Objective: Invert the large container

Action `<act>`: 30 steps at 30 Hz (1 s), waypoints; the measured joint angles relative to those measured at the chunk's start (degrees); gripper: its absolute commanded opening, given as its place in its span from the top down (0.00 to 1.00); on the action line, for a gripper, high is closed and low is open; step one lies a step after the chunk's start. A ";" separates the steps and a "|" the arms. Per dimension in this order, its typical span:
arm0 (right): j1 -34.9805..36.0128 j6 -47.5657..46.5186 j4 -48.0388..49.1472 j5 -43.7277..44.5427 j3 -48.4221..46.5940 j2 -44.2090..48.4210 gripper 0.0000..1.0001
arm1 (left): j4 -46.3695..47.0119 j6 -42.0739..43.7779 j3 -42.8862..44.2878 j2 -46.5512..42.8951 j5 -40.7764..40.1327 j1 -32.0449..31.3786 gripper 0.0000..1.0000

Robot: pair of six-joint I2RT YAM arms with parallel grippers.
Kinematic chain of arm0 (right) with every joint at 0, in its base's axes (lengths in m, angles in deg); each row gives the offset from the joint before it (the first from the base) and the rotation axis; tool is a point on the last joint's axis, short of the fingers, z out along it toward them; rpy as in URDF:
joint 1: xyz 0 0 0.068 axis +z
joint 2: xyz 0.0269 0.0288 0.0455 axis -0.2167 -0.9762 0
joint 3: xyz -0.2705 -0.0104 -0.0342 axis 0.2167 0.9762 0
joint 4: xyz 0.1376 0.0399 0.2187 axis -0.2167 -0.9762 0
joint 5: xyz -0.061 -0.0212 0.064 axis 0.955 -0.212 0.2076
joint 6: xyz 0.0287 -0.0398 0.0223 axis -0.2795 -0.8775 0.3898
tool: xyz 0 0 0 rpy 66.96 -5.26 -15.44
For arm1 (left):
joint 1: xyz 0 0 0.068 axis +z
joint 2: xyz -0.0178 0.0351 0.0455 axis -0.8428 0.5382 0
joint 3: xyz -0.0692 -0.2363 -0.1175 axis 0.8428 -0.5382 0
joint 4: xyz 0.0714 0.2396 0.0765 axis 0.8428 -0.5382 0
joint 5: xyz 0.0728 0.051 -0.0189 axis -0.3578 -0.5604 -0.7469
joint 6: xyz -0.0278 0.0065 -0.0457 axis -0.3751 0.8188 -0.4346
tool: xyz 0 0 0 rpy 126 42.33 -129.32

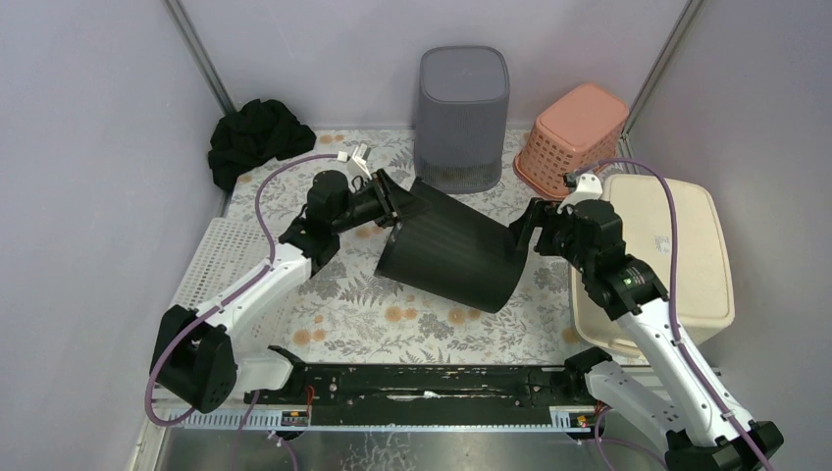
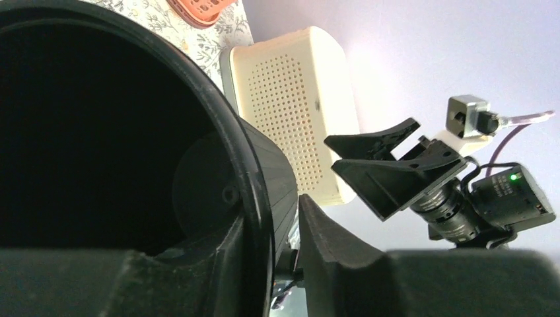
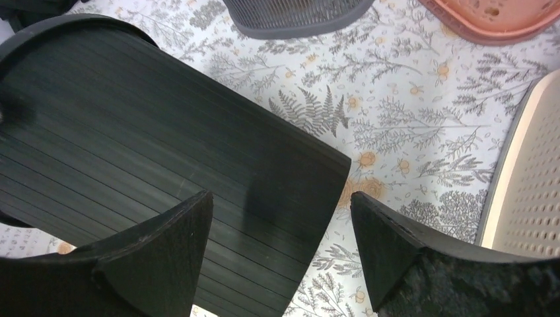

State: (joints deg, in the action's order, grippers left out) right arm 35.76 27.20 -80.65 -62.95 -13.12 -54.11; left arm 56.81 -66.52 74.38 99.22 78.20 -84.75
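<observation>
The large container (image 1: 446, 250) is a black ribbed bin lying tilted on its side on the floral mat, mouth toward the left. My left gripper (image 1: 392, 201) straddles its rim (image 2: 254, 172). One finger is inside the mouth, the other finger (image 2: 330, 244) outside the wall, and a thin gap shows between that finger and the wall. My right gripper (image 1: 520, 231) hovers open over the base end of the container (image 3: 152, 132). Its fingers (image 3: 178, 244) are spread wide with nothing clamped between them.
A grey bin (image 1: 461, 118) stands at the back centre with a pink basket (image 1: 572, 132) tipped beside it. A cream perforated bin (image 1: 677, 255) lies at the right, close to the right arm. A black cloth (image 1: 257, 137) sits back left, and a white perforated tray (image 1: 221, 260) lies under the left arm.
</observation>
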 measured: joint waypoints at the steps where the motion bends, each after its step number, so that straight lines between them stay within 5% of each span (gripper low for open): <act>1: 0.02 0.15 0.02 -0.04 0.37 -0.09 0.16 | 0.90 -0.22 -0.68 0.00 -0.33 0.00 0.55; 9: 0.00 2.47 -0.02 -1.31 6.27 -1.01 0.13 | -3.78 5.22 -1.46 -1.75 -5.90 -0.02 0.39; 20: -0.15 7.85 2.29 -9.94 10.08 1.49 0.15 | -23.82 18.25 6.54 -2.86 -12.96 -0.04 0.36; 30: -0.92 14.78 9.68 -19.47 14.47 0.68 0.35 | -30.95 22.71 7.72 -3.89 -15.15 -0.09 0.36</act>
State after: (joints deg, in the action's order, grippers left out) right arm 34.84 41.97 -70.97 -82.42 1.35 -53.44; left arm 25.86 -43.81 82.09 95.33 63.05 -84.84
